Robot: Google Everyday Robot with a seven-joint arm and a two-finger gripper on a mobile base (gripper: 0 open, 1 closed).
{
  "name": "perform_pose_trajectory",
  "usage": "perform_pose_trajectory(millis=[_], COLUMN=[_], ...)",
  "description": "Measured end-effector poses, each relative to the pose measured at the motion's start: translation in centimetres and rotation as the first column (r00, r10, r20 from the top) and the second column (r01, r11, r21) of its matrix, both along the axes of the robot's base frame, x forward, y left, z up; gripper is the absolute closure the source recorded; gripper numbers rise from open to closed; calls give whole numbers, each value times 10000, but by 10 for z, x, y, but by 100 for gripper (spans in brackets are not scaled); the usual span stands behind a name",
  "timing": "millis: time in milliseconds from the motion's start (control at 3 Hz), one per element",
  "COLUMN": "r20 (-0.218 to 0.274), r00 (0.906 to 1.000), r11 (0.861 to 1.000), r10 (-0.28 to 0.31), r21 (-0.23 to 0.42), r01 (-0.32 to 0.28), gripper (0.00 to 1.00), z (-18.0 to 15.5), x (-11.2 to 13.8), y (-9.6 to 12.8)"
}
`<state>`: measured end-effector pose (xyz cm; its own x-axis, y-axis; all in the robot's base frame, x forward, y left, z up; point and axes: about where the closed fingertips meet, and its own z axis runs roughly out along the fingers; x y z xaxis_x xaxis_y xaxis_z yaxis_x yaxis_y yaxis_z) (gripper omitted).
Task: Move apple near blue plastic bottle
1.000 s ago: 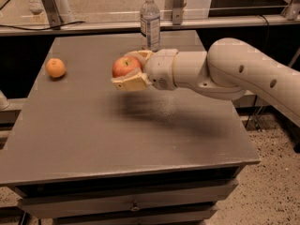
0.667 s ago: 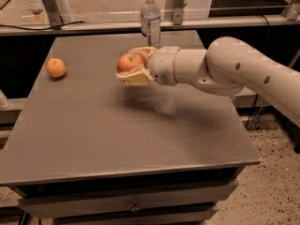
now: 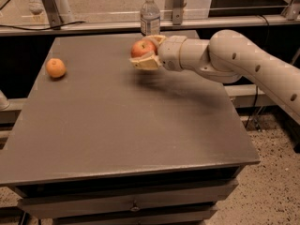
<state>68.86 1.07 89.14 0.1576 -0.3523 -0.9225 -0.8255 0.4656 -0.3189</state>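
Observation:
The red apple (image 3: 142, 48) with yellowish patches is held between the cream fingers of my gripper (image 3: 146, 52), above the far middle of the grey table (image 3: 117, 125). The gripper is shut on the apple, and the arm reaches in from the right. The clear plastic bottle (image 3: 150, 17) with a white cap and pale label stands upright at the table's far edge, just behind and slightly right of the apple. The bottle's lower part is partly hidden by the gripper.
A small orange citrus fruit (image 3: 56, 68) lies on the table at the far left. Metal frame posts (image 3: 51, 3) and a rail run behind the table. The speckled floor (image 3: 276, 172) shows to the right.
The gripper has carried the apple farther from me and a little to the right, closer to the bottle. The orange and the bottle have not moved.

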Motion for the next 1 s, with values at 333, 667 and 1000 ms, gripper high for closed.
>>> perform_pose_trajectory(millis=[333,667,1000], r20=[375,607,683], r00=[9974,9923,9879], r11=[9981,9940,9896], r10=[-616,-1077,-1392], r21=[-66,-133,-258], r01=[619,1087,1413], gripper=[100,100,100], z=[5,9,5], x=[27,40,50], y=[-22,-40,-52])
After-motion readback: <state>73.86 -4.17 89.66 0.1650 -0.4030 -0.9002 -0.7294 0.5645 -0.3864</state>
